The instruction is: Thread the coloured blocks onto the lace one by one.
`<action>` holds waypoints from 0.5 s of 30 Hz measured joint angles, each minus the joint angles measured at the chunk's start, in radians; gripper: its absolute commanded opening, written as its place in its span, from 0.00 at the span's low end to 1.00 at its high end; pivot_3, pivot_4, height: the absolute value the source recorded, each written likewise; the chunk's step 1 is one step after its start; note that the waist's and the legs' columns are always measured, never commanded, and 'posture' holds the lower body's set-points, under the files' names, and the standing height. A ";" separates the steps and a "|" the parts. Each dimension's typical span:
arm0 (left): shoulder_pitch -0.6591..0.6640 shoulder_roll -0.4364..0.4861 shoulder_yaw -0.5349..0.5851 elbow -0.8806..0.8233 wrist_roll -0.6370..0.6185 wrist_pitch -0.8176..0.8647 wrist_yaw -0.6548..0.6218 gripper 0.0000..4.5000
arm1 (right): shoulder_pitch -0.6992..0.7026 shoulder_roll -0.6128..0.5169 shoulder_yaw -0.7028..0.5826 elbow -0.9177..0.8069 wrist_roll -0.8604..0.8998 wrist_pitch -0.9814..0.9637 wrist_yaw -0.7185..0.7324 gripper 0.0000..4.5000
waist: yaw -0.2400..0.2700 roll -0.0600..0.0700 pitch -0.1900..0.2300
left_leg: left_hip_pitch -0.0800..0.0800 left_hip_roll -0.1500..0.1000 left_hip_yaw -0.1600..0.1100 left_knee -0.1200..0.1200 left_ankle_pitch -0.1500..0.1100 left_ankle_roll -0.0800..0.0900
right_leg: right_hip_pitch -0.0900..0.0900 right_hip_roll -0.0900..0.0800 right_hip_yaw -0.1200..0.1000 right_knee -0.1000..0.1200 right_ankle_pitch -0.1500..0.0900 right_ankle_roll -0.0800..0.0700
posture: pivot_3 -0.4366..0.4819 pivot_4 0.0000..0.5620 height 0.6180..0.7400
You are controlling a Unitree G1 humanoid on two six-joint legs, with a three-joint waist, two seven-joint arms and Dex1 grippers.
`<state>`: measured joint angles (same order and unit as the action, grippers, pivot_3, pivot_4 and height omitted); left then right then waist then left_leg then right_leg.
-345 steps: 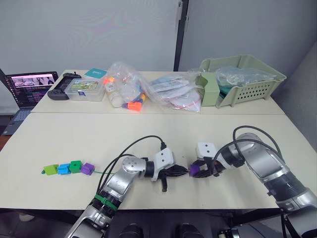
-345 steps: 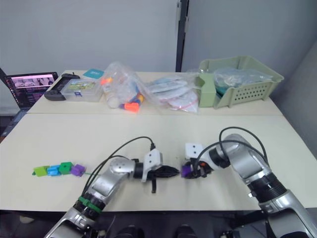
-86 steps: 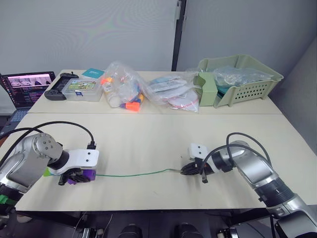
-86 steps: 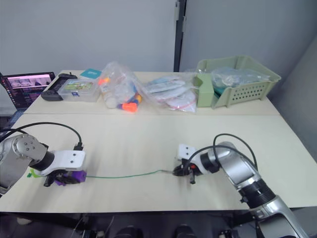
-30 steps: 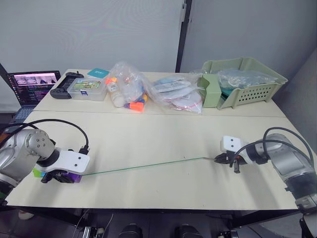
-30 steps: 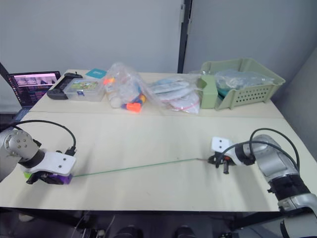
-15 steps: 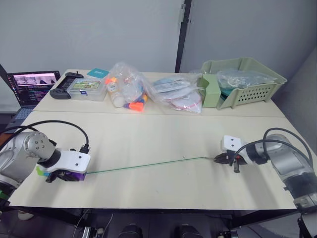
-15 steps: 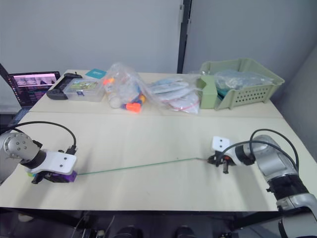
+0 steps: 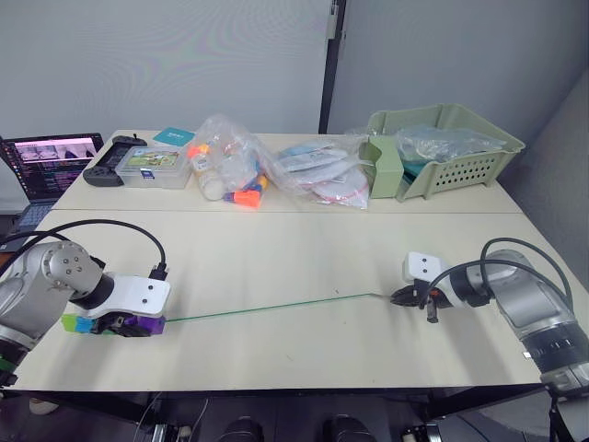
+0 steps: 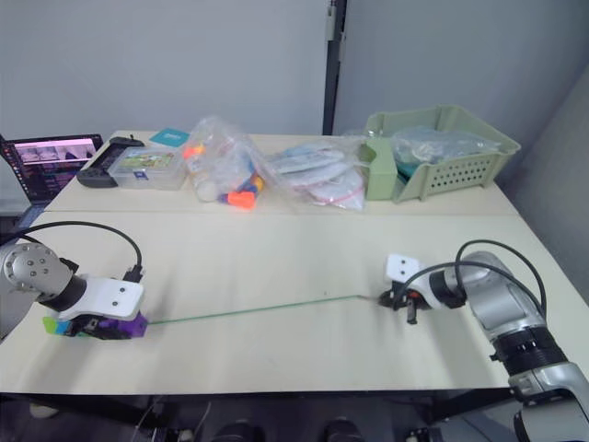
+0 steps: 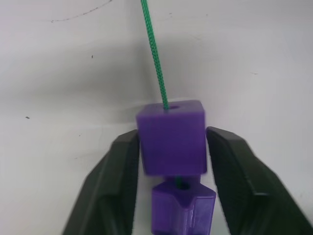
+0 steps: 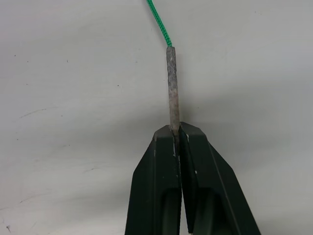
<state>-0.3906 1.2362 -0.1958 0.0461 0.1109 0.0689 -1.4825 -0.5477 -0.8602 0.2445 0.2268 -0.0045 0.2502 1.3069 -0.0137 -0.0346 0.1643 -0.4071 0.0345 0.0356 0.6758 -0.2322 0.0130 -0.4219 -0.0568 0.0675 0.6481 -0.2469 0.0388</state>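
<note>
A row of coloured blocks lies at the table's front left: lime green point(image 9: 69, 322), blue point(image 9: 85, 324) and purple point(image 9: 147, 324), the rest hidden under my left gripper point(image 9: 120, 324). In the left wrist view two purple blocks point(image 11: 170, 137) sit on the lace point(image 11: 155, 58). My left gripper's fingers point(image 11: 122, 161) flank the leading one, open, with slim gaps. The green lace point(image 9: 267, 308) runs taut across the table to the right. My right gripper point(image 9: 402, 296) is shut on its grey tip point(image 12: 171, 83).
Along the back table stand a laptop point(image 9: 51, 157), a clear box point(image 9: 152, 168), bags of toy pieces point(image 9: 230, 166) and a green basket point(image 9: 446, 147). A black cable point(image 9: 110, 230) loops above my left wrist.
My left gripper's fingers have spread away from the purple block's sides. The right gripper keeps its hold on the tip. The head views have shifted slightly.
</note>
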 measured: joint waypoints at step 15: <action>0.060 0.023 0.232 0.013 -0.197 0.108 0.000 1.00 | -0.014 0.000 -0.050 -0.015 0.110 0.124 0.095 0.99 | -0.001 0.001 0.001 | -0.002 0.000 0.000 0.000 0.000 0.000 | -0.002 -0.001 0.000 0.000 0.000 0.000 | 0.48 0.27 1.00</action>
<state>-0.3308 1.2596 0.0362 0.0586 -0.0857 0.1765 -1.4825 -0.5616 -0.8600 0.1943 0.2119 0.1057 0.3738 1.4024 -0.0145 -0.0335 0.1655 -0.4088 0.0344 0.0356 0.6757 -0.2322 0.0130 -0.4238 -0.0575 0.0675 0.6481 -0.2470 0.0388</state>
